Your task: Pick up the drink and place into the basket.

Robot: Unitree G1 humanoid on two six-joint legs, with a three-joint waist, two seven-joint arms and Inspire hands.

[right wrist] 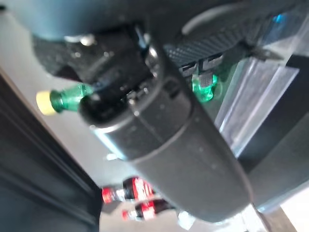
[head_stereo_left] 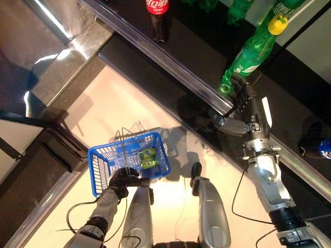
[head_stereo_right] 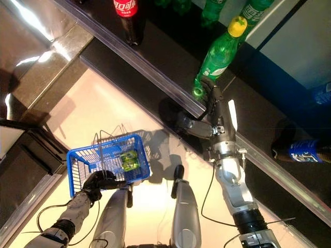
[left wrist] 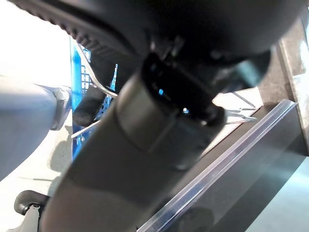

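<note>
**Operator:** Shelf point(head_stereo_left: 170, 62) first, since it fills the top of my head view: dark, with a clear strip along its front edge. Below it is pale floor point(head_stereo_left: 116, 106).

**Colleague:** And the basket?

**Operator:** Blue basket point(head_stereo_left: 158, 142), low on my left, wire handles up. My left hand point(head_stereo_left: 123, 178) has its fingers curled round a wire handle. Something green and yellow point(head_stereo_left: 148, 157) lies inside it; I can't tell what.

**Colleague:** Where's the drink?

**Operator:** Green bottle point(head_stereo_left: 253, 51) with a yellow cap, tilted at the front edge of the shelf, neck leaning away from me. My right hand point(head_stereo_left: 239, 101) is at its base, fingers open beside the bottom, thumb out to the side. The right wrist view shows the same bottle point(right wrist: 67, 96) past the hand's dark bulk.

**Colleague:** Anything readable on the labels?

**Operator:** The green bottle's label has white lettering on it, too small for me to make out. Further along the shelf stands a dark cola bottle point(head_stereo_left: 158, 18) with a red label and white characters, also not legible. More green bottles point(head_stereo_left: 238, 10) sit behind. Over on the right, a bottle with a blue label point(head_stereo_right: 305, 151) stands upright.
</note>
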